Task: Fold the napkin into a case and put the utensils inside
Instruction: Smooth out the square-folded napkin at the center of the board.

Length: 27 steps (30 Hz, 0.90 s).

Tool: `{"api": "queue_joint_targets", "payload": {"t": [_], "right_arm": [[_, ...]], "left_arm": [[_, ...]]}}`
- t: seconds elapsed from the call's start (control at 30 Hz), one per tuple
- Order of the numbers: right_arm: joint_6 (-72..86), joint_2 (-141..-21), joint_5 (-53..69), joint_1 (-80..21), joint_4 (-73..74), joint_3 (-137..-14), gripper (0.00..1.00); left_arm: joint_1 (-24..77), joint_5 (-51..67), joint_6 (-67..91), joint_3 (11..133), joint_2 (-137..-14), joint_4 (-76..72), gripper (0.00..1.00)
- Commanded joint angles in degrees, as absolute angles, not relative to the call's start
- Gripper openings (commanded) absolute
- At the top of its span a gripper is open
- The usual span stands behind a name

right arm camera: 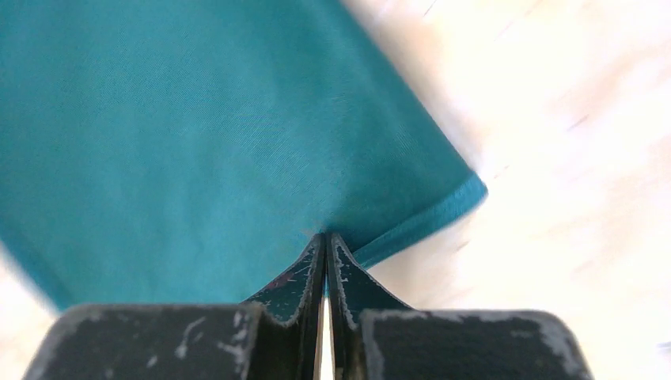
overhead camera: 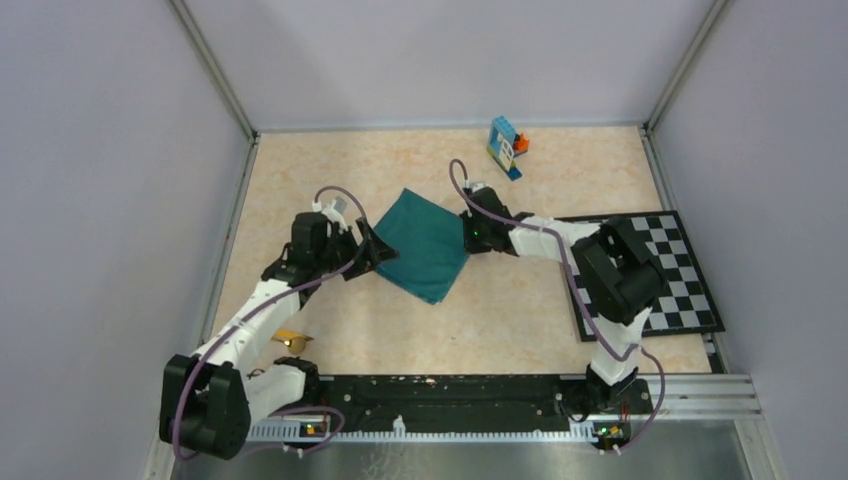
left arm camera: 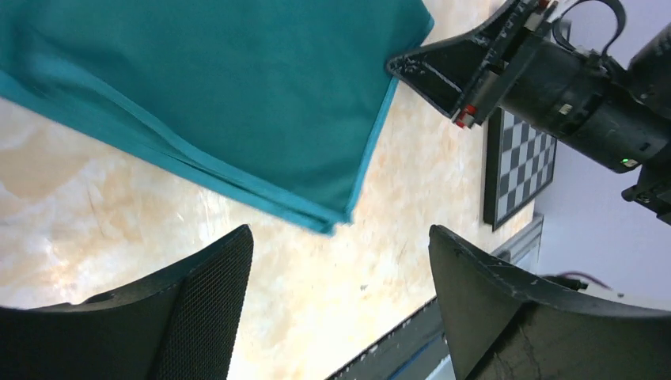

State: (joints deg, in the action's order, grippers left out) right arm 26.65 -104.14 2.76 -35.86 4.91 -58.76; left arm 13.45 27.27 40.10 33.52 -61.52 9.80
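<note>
Top external: the napkin (overhead camera: 425, 245), a teal folded square, lies flat mid-frame on the desk (overhead camera: 520, 320). The left hand (overhead camera: 372, 248) sits at its left corner with its fingers spread wide and nothing between them. The right hand (overhead camera: 468, 232) sits at the right edge, pressed closed, tips on the hem; a pinch of cloth cannot be confirmed. The utensils (overhead camera: 292, 340) lie lower left, beside the left arm.

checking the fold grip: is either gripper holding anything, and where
The right gripper pinches the napkin at its edge near a corner; the left gripper is open, empty.
</note>
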Motion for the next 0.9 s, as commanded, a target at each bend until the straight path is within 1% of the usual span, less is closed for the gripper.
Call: {"api": "queue_joint_targets", "payload": {"t": [0.0,0.07,0.1,0.17,0.23,0.27,0.37,0.43,0.47,0.57,0.73,0.8,0.87], "right_arm": [[11.05,-112.86,-23.11,-34.95,15.82,-69.96,0.04],[7.26,-117.17,-23.73,-35.02,18.57,-79.13,0.04],[6.1,-118.48,-22.86,-35.01,20.43,-83.44,0.05],[5.79,-118.8,-17.69,-35.05,23.78,-89.26,0.11],[7.6,-116.46,-11.36,-35.04,25.93,-90.43,0.18],[8.75,-114.52,-8.41,-35.06,25.52,-88.95,0.23],[12.54,-107.74,0.37,-34.5,23.0,-82.33,0.37],[16.61,-104.11,8.24,-32.95,20.2,-76.46,0.4],[17.98,-102.43,11.69,-32.01,18.27,-73.44,0.41],[21.22,-98.06,16.86,-29.44,13.37,-63.97,0.43],[22.54,-96.16,20.74,-24.82,12.06,-57.07,0.43],[23.21,-95.28,22.67,-22.42,11.37,-54.74,0.43],[23.73,-93.98,23.27,-21.01,11.29,-52.85,0.43]], "left_arm": [[11.15,23.44,38.43,39.7,-64.6,10.92,0.88],[9.31,23.06,37.63,42.17,-69.54,8.47,0.94],[8.23,22.66,36.94,44.04,-72.53,8.65,0.95],[6.11,23.99,35.47,48.71,-79.89,10.67,0.96],[5.07,27.23,34.49,52.63,-86.27,12.57,0.96],[5.2,28.9,34.38,53.17,-88.56,11.39,0.96],[6.51,28.87,35.08,51.15,-91.61,6.5,0.93],[7.55,27.53,34.94,50.18,-93.26,6.08,0.91],[7.82,27.47,34.9,49.58,-94.08,6.1,0.89],[8.95,27.81,36.03,45.14,-93.77,3.96,0.86],[14.43,28.63,41.84,34.12,-86.15,-2.57,0.84],[15.77,27.61,43.61,30.75,-82.05,-2.57,0.86],[15.74,24.85,42.77,29.66,-77.57,1.71,0.9]]}}
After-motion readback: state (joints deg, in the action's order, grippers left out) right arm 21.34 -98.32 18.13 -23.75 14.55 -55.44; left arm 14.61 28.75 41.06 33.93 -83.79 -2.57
